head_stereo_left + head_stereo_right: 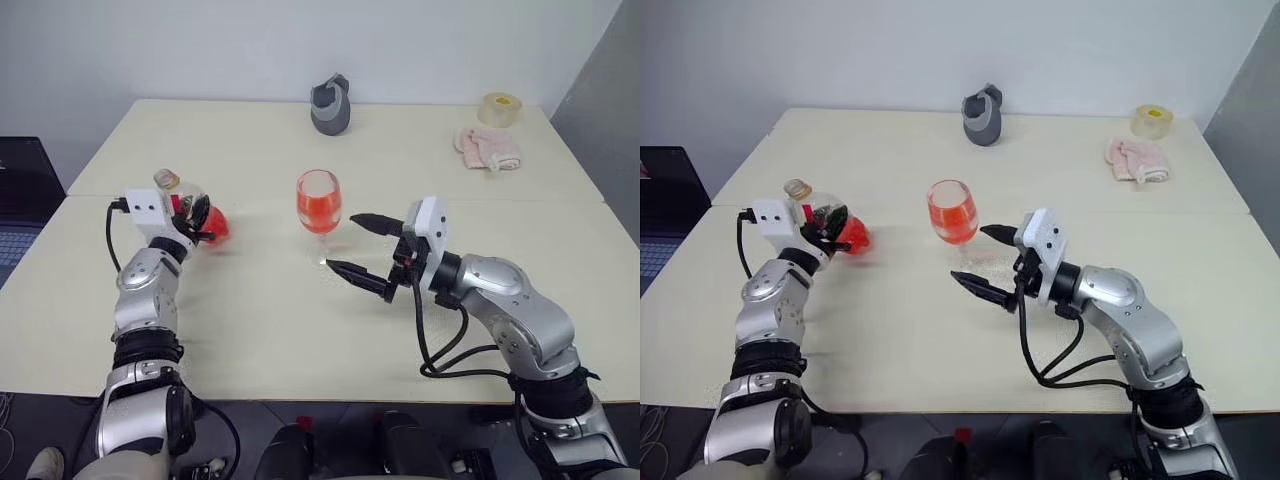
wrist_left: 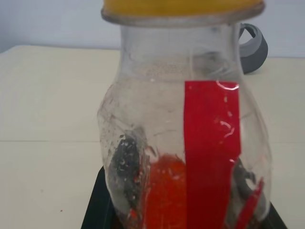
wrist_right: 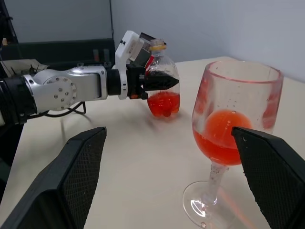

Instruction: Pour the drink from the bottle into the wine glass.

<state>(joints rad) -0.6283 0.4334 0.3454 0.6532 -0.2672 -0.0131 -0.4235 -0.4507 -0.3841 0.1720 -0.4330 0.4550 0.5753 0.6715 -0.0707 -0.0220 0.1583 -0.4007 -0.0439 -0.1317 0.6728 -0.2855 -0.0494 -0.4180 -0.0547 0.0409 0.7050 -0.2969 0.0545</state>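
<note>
Lab-like room: plain table (image 1: 300, 340), bare wall (image 1: 200, 50).

We find the bottle (image 2: 183, 143) cut off at its cap and base in the left wrist view, its body hiding most of the grey cup-like object (image 2: 255, 47) and the left gripper's fingers (image 2: 126, 162).

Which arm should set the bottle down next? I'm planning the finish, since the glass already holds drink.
Left. Its gripper is shut on the bottle, upright just over the table. The right gripper is open beside the glass.
</note>
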